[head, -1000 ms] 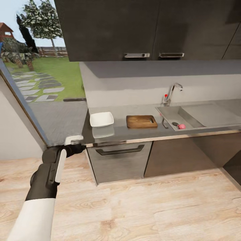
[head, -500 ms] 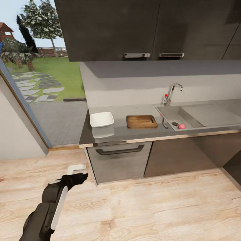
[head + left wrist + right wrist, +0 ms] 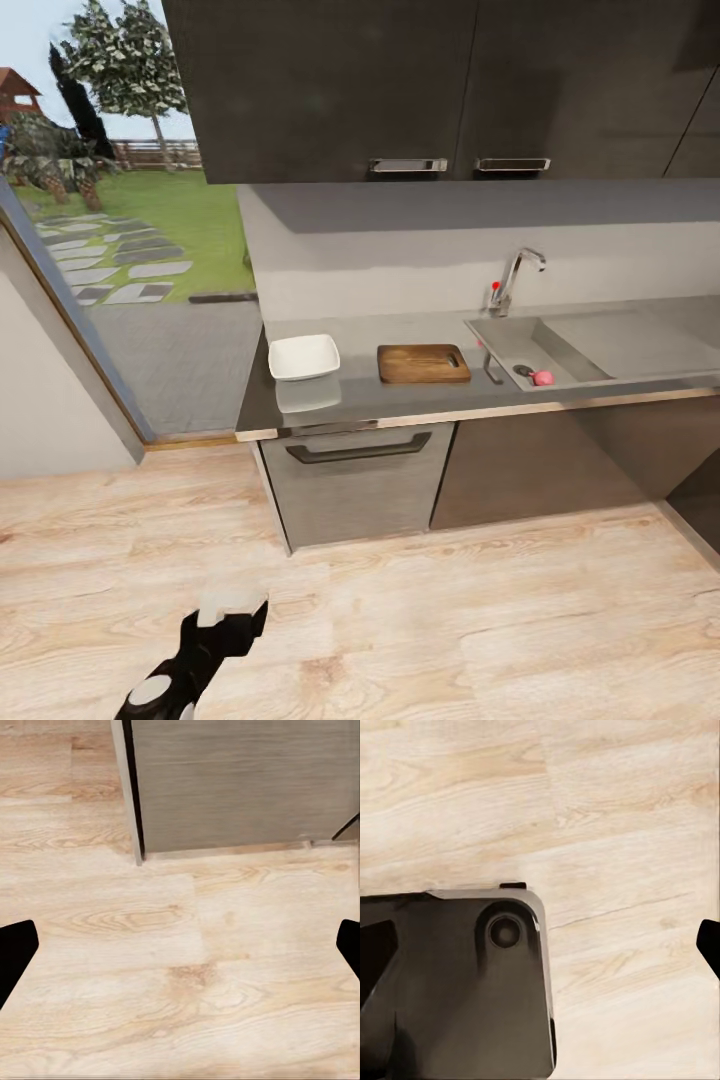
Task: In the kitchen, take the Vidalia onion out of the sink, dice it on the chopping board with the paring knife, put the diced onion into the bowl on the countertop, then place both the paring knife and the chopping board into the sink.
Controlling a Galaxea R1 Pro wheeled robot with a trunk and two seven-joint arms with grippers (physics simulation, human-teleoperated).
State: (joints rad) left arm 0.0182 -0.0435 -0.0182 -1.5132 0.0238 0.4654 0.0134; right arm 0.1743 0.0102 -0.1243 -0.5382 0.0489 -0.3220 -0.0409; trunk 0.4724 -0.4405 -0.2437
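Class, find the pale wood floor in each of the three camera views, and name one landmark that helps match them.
Head view: the floor spans the lower part, below the grey cabinet front.
Left wrist view: the floor lies beneath that cabinet front.
Right wrist view: the floor surrounds a dark robot part.
Shared landmark: the floor's plank grain; the cabinet front links head and left wrist views.

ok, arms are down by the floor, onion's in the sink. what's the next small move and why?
Probably roll the base forward and to the right, toward the sink. The Vidalia onion lies in the basin beside the drain, across a stretch of wood floor, and the left gripper hangs open, low over that floor.
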